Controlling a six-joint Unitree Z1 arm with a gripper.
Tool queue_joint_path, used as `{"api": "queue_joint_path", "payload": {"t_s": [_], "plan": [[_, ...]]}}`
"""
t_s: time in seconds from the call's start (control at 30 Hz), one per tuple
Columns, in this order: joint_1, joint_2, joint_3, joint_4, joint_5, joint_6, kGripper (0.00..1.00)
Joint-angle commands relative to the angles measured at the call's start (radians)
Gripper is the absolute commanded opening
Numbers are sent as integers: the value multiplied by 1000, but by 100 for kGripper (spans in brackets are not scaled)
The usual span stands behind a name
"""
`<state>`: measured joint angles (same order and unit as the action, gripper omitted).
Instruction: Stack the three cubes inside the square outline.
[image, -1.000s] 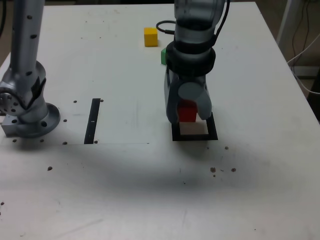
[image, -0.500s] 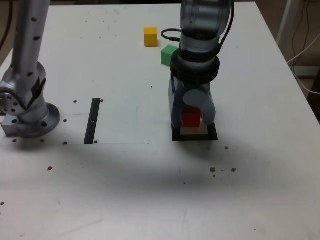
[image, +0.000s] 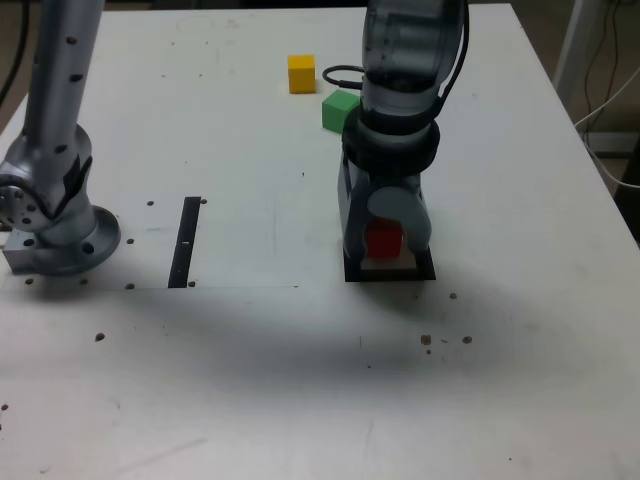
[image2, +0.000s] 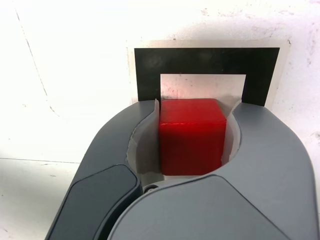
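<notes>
We grasp the red cube (image: 382, 243) in our gripper (image: 386, 248).
Exterior view: the square outline's (image: 390, 275) near edge lies at six o'clock.

Landmark: square outline (image: 424, 272)
Red cube (image: 383, 240): over its white centre
Black strip (image: 185, 242): to its left, well apart

Exterior view: the black square frame (image: 425, 262) lies flat, the red cube (image: 383, 240) upright over its white centre; green cube (image: 341, 111) and, farther, yellow cube (image: 301, 74) towards eleven o'clock.
</notes>
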<state>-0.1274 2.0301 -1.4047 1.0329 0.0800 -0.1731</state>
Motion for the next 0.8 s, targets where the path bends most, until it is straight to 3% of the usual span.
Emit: {"api": "queue_joint_path", "payload": {"t_s": [0.0, 0.17, 0.37, 0.53, 0.77], "plan": [[0, 1, 5, 0, 6, -2, 56], [0, -3, 10, -2, 16, -2, 71], [0, -15, 9, 0, 15, -2, 96], [0, -39, -4, 29, 13, -2, 99], [0, -98, -38, 131, 19, 11, 99]]}}
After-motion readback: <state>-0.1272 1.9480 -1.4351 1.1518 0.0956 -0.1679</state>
